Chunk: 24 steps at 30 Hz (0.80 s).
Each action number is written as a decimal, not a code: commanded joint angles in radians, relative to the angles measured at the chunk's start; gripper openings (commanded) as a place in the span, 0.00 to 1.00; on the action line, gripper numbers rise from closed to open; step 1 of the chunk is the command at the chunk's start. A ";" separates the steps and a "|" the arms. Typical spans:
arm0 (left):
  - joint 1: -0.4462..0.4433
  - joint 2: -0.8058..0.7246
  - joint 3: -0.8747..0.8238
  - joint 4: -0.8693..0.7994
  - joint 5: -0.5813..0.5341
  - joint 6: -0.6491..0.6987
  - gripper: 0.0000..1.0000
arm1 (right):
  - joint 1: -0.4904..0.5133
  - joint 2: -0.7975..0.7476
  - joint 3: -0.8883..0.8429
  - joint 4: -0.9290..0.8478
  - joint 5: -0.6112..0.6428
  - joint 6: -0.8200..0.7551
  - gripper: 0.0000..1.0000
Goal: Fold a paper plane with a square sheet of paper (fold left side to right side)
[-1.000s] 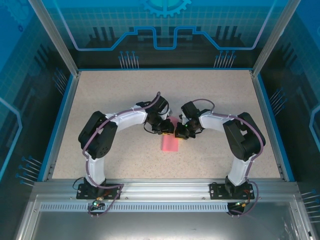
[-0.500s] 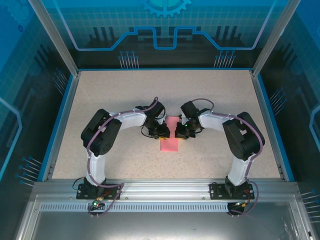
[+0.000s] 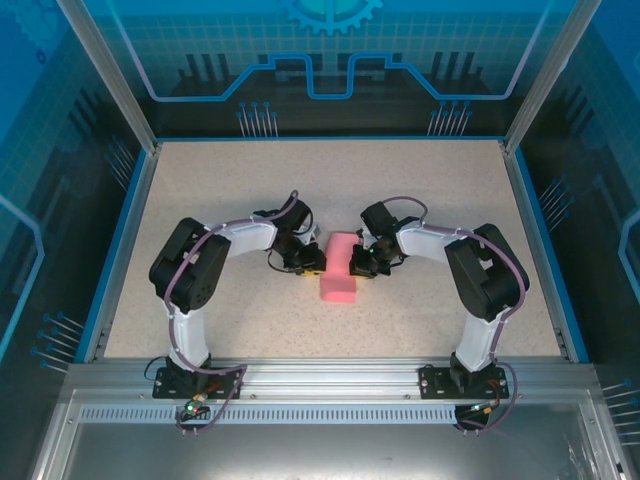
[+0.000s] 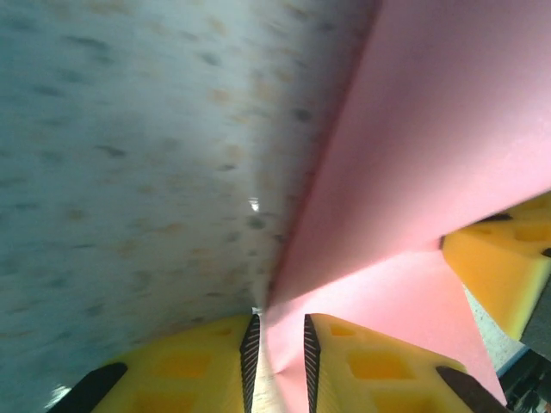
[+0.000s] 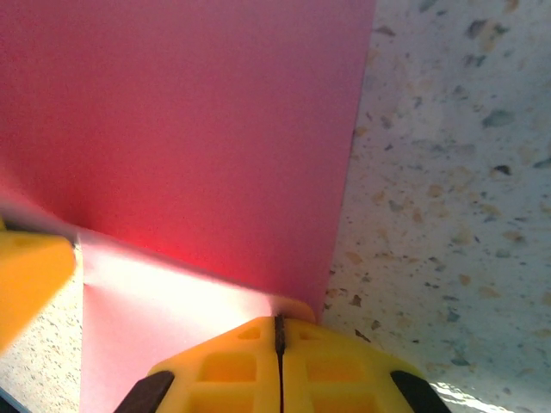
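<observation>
Where the two arms meet near the middle of the table (image 3: pixel 220 190), the square sheet of paper (image 3: pixel 340 282) lies part-folded and looks like a narrow pink-red strip. Its long axis runs from the near edge toward the far wall, with the far end tipped slightly to the right.

In the left wrist view one layer rises steeply from a crease on the tabletop. The left gripper (image 4: pixel 277 335) sits at the paper's left side. Its yellow jaws are a narrow slit apart and the sheet's edge runs into that slit; whether they pinch it I cannot tell. The right gripper (image 5: pixel 278 325) sits at the right side with its jaws pressed tight together and its tips at the paper's edge. Whether paper is caught between them I cannot tell.

The tabletop is speckled beige with a blue rim (image 3: pixel 320 138). Aluminium posts (image 3: pixel 105 75) frame blue translucent panels (image 3: pixel 420 40) printed with a gear and circuit lines.
</observation>
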 commanded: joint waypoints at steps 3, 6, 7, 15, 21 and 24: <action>0.017 -0.079 -0.030 -0.009 0.003 0.037 0.23 | 0.009 0.054 -0.022 -0.097 0.081 -0.014 0.06; -0.006 -0.105 -0.026 0.034 0.034 0.024 0.23 | 0.010 0.052 -0.020 -0.097 0.078 -0.014 0.06; -0.015 -0.107 -0.023 0.048 0.044 0.020 0.23 | 0.010 0.052 -0.018 -0.097 0.078 -0.014 0.06; -0.090 0.013 0.036 0.107 0.064 -0.025 0.24 | 0.013 0.052 -0.018 -0.093 0.070 -0.013 0.06; -0.103 0.055 0.039 0.092 0.024 -0.028 0.24 | 0.015 0.032 -0.026 -0.062 0.046 -0.013 0.06; -0.103 0.056 0.024 0.073 0.003 -0.026 0.24 | 0.013 0.001 -0.037 -0.006 0.010 -0.018 0.06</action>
